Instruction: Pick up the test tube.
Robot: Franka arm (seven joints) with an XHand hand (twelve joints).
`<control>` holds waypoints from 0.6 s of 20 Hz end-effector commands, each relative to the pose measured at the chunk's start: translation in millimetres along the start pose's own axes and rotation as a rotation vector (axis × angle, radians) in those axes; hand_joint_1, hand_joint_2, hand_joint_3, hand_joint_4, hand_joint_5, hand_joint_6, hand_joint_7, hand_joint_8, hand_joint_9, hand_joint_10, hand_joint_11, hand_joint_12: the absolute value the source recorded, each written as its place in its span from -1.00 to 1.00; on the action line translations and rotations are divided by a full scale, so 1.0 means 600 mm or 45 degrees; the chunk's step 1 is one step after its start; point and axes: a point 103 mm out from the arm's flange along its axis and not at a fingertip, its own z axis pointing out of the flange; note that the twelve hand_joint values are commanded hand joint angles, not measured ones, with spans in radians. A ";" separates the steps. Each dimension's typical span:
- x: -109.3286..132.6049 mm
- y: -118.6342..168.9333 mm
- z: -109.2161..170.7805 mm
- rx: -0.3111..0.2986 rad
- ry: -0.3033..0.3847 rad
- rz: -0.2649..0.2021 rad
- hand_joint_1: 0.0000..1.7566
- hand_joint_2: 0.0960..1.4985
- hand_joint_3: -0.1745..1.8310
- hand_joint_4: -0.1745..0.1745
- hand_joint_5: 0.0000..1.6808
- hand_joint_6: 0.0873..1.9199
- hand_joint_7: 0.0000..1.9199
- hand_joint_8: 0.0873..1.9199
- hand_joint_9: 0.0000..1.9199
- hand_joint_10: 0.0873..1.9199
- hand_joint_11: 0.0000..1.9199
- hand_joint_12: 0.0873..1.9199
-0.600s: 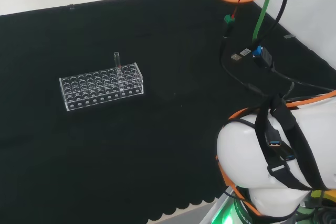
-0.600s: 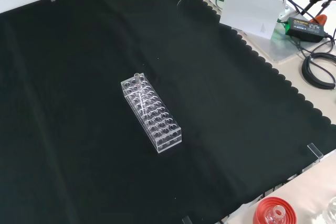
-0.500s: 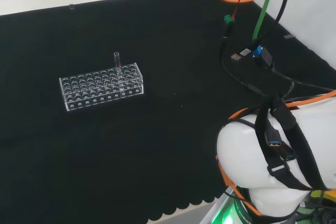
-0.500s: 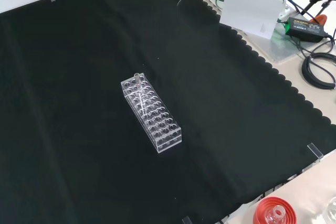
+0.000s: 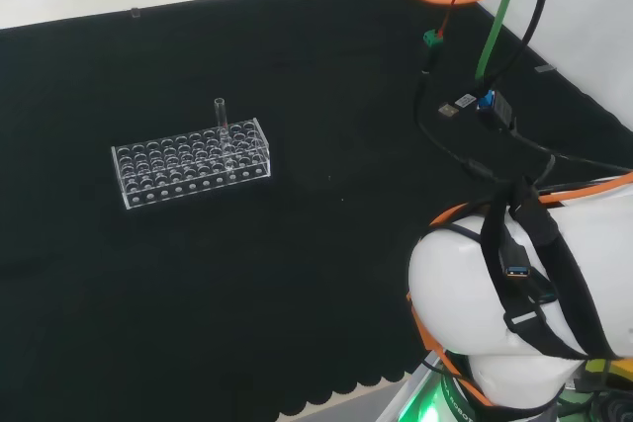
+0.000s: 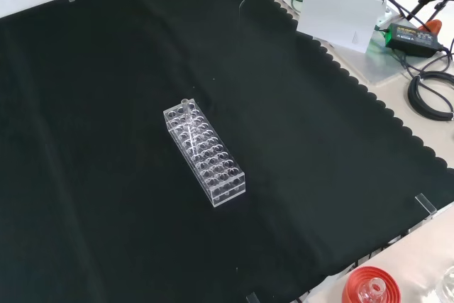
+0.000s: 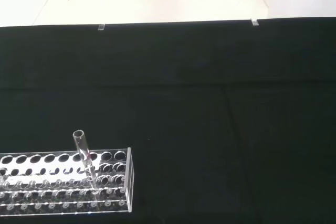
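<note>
A clear test tube point(image 5: 220, 116) stands upright in a clear plastic rack point(image 5: 188, 163) with several rows of holes, left of the middle of the black cloth in the head view. Its open top rises above the rack near the rack's right end. In the front view the test tube point(image 6: 186, 106) sits at the far end of the rack point(image 6: 207, 155), which runs slantwise across the cloth's middle. The wrist view looks at the test tube point(image 7: 82, 149) and the rack point(image 7: 65, 182) from some way off, with bare cloth between.
The arm's white link point(image 5: 514, 313) and its black and orange cables point(image 5: 475, 106) stand at the head view's right. In the front view a red ribbed stand point(image 6: 369, 287) sits off the cloth's near corner. A white card point(image 6: 339, 15) and a power adapter point(image 6: 410, 33) lie past the scalloped edge.
In the head view the cables at the right have shifted slightly and a small pale shape has come in at the top edge. The rack and the test tube have not moved.
</note>
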 end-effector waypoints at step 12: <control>0.046 0.104 0.024 0.094 0.089 -0.179 -0.29 0.05 -0.44 -0.44 -0.75 -0.96 -0.80 -0.14 -0.76 -0.05 -0.96 0.61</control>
